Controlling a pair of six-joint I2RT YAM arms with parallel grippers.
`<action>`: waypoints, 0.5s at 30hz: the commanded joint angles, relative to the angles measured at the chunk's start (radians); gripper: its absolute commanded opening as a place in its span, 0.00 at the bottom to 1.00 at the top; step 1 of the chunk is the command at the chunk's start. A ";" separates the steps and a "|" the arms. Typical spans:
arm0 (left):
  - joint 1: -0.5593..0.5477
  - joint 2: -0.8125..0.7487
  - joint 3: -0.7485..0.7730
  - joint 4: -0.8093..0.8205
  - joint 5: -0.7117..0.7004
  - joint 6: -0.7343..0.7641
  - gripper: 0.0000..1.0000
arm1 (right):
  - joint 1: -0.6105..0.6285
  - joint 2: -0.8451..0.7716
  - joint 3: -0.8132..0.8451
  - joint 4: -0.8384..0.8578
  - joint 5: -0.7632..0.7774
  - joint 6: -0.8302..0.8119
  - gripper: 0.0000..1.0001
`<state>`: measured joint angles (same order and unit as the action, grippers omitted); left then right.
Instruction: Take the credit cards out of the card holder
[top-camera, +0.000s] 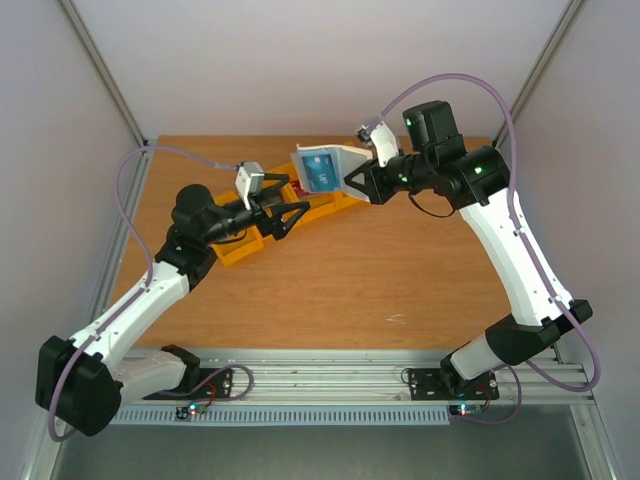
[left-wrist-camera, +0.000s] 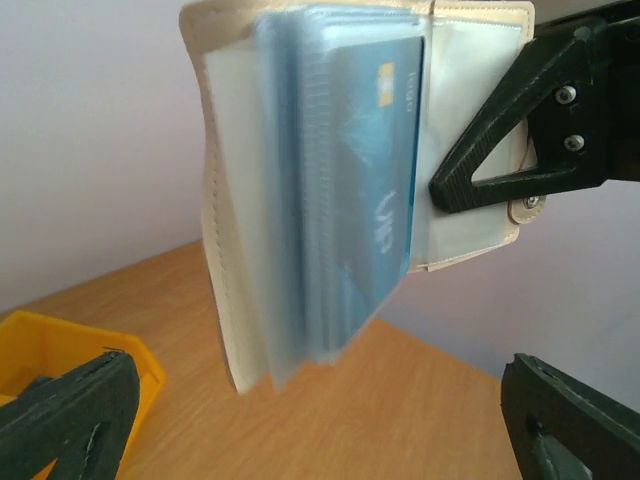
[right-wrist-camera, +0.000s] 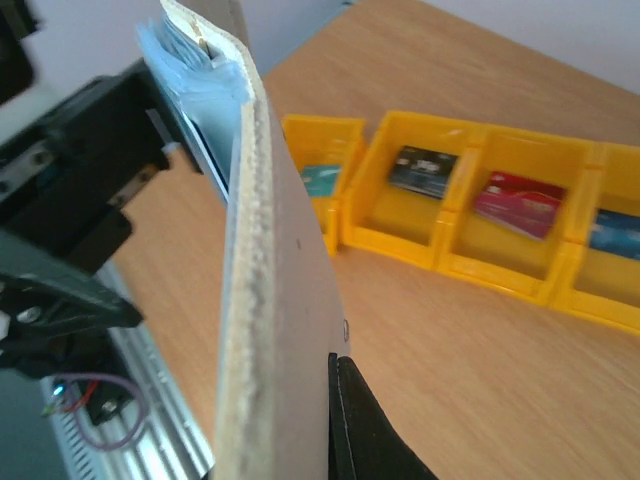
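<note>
The card holder (top-camera: 325, 165) hangs open above the table, cream outside and pale blue pockets inside, with my right gripper (top-camera: 352, 185) shut on its edge. A blue credit card (left-wrist-camera: 370, 180) sits in one of its pockets. In the right wrist view the card holder (right-wrist-camera: 275, 290) stands edge-on against one black finger (right-wrist-camera: 365, 430). My left gripper (left-wrist-camera: 320, 430) is open wide just below and in front of the holder, touching nothing. Teal (right-wrist-camera: 320, 180), dark (right-wrist-camera: 422, 168), red (right-wrist-camera: 520, 205) and blue (right-wrist-camera: 615, 230) cards lie in separate yellow bins.
A row of joined yellow bins (top-camera: 330, 208) runs diagonally across the wooden table (top-camera: 400, 280), under and behind the left gripper. Grey walls close in the left, right and far sides. A metal rail (top-camera: 330, 385) carries the arm bases at the near edge.
</note>
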<state>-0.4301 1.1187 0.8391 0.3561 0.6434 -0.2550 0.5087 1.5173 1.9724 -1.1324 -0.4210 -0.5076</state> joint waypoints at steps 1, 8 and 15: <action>0.022 0.012 0.012 0.098 0.106 -0.056 0.99 | 0.004 -0.032 0.016 -0.026 -0.203 -0.106 0.01; 0.024 0.005 0.023 0.187 0.252 -0.084 0.99 | 0.007 -0.016 0.023 -0.053 -0.306 -0.140 0.01; 0.023 0.004 0.024 0.186 0.222 -0.085 0.91 | 0.010 0.003 0.046 -0.111 -0.417 -0.199 0.01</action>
<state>-0.4107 1.1259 0.8398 0.4767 0.8501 -0.3248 0.5117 1.5166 1.9743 -1.2018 -0.7280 -0.6514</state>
